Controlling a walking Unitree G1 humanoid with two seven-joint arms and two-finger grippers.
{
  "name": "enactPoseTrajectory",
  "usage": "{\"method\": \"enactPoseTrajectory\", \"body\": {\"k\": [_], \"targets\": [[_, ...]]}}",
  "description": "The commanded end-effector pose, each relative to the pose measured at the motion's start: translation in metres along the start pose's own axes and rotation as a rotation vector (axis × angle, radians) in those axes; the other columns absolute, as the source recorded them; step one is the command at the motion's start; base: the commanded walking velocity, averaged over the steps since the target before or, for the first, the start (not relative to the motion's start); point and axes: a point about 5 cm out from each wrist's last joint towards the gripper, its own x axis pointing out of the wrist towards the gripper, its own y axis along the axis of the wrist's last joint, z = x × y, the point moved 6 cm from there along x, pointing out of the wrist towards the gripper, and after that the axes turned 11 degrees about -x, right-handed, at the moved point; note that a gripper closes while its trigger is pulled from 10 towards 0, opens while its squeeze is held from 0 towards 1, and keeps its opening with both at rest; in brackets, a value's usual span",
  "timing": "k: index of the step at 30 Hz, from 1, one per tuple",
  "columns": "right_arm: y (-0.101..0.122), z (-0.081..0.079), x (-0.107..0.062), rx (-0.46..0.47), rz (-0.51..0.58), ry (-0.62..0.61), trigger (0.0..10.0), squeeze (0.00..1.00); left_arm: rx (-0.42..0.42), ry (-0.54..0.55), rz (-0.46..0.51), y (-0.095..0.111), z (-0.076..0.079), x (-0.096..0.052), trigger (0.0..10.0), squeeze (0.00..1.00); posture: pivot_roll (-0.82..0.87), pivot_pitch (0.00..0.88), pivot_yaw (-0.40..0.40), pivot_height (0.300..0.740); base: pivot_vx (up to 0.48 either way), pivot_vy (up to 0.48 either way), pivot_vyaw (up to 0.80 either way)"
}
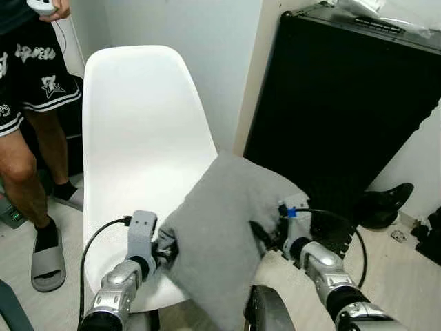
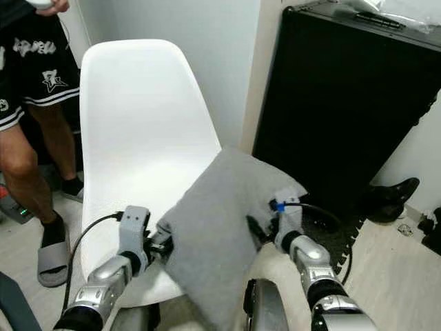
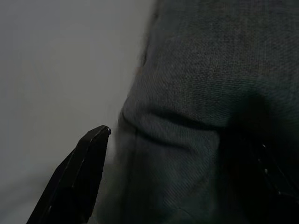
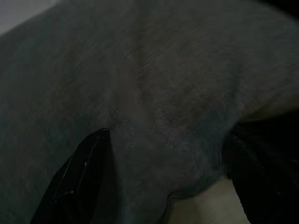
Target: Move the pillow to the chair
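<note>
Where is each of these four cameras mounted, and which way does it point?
Left eye view: on the head, looking forward and down at the white chair; both arms hold the grey pillow.
Right eye view: the head's other eye, same scene, plus a person standing beside the chair.
Left wrist view: along the left tool, pressed into the pillow.
Right wrist view: along the right tool, fingers astride the pillow.
Shared: all show the pillow.

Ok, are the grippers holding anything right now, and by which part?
The grey pillow, held between both: left gripper on its left edge, right gripper on its right edge, above the front of the white chair.
</note>
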Motion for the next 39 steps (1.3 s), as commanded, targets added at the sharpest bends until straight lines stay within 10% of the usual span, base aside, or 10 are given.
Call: {"method": "enactPoseTrajectory", "body": {"k": [1, 2, 18, 19, 30, 31, 39], "targets": [[0.000, 0.003, 0.001, 0.022, -0.005, -0.019, 10.0, 0.56, -0.007, -0.045, -0.026, -0.009, 0.011, 0.000, 7.3, 0.00, -0.01, 0.063, -0.106, 0.582, 0.000, 0.000, 0.00], [0.001, 0.001, 0.002, 0.017, -0.004, -0.011, 10.0, 0.00, -0.022, -0.055, -0.024, -0.009, 0.012, -0.001, 0.0, 0.00, -0.01, 0.062, -0.106, 0.582, 0.000, 0.000, 0.00], [-0.009, 0.013, -0.004, -0.036, -0.054, -0.050, 10.0, 0.00, -0.039, -0.141, -0.026, -0.012, 0.026, -0.006, 0.0, 0.00, -0.01, 0.069, -0.106, 0.582, 0.000, 0.000, 0.00], [-0.009, 0.015, -0.006, -0.033, -0.053, -0.053, 1.2, 0.00, -0.038, -0.138, -0.020, -0.010, 0.025, -0.006, 0.0, 0.00, -0.01, 0.069, -0.106, 0.582, 0.000, 0.000, 0.00], [-0.026, -0.011, -0.016, -0.063, -0.071, 0.152, 0.0, 0.00, -0.062, -0.078, 0.088, 0.029, 0.003, -0.006, 0.0, 0.00, -0.01, 0.077, -0.109, 0.582, 0.000, 0.000, 0.00], [-0.030, -0.018, -0.018, -0.076, -0.077, 0.199, 0.0, 0.00, -0.066, -0.066, 0.102, 0.034, 0.000, -0.006, 10.0, 0.00, -0.01, 0.077, -0.109, 0.582, 0.000, 0.000, 0.00], [-0.070, -0.049, -0.046, -0.179, -0.195, 0.459, 0.0, 0.00, -0.031, 0.005, 0.136, 0.047, -0.013, -0.004, 10.0, 0.00, -0.01, 0.077, -0.108, 0.582, 0.000, 0.000, 0.00]]}}
